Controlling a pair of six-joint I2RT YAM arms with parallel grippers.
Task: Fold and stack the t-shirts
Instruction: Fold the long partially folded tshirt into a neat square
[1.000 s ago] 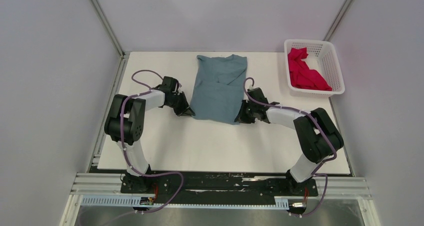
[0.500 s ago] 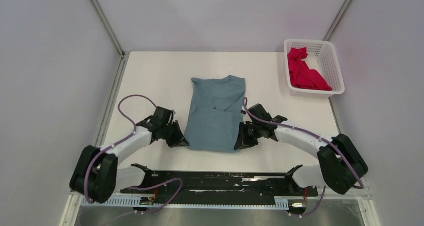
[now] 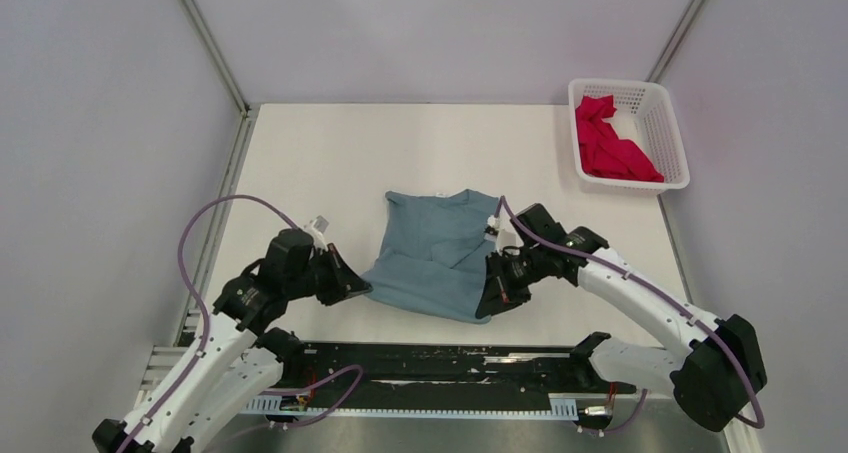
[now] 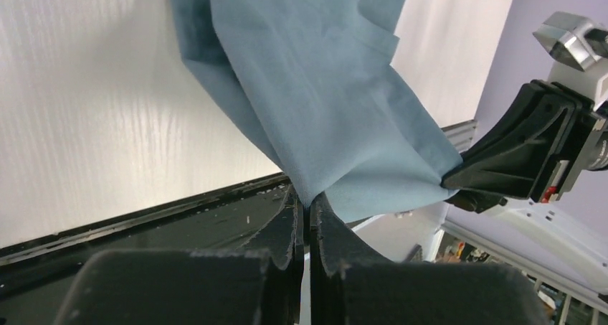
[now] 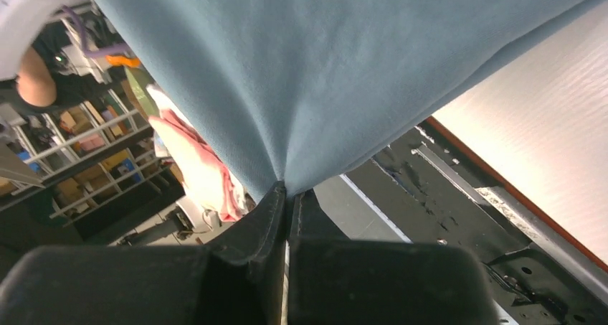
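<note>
The blue-grey t-shirt lies partly folded near the table's front, its near hem lifted and stretched between both grippers. My left gripper is shut on its near left corner; in the left wrist view the cloth runs out of the closed jaws. My right gripper is shut on the near right corner; in the right wrist view the cloth fans out from the jaws. The crimson-pink t-shirt lies crumpled in the white basket.
The white basket stands at the table's far right corner. The white tabletop ends at a black rail along the near edge, just under the held hem. Grey walls enclose the left, back and right sides.
Both arms pulled the blue-grey t-shirt from the far middle of the table toward the near edge and lifted its near hem. The grip on both corners stayed shut.
</note>
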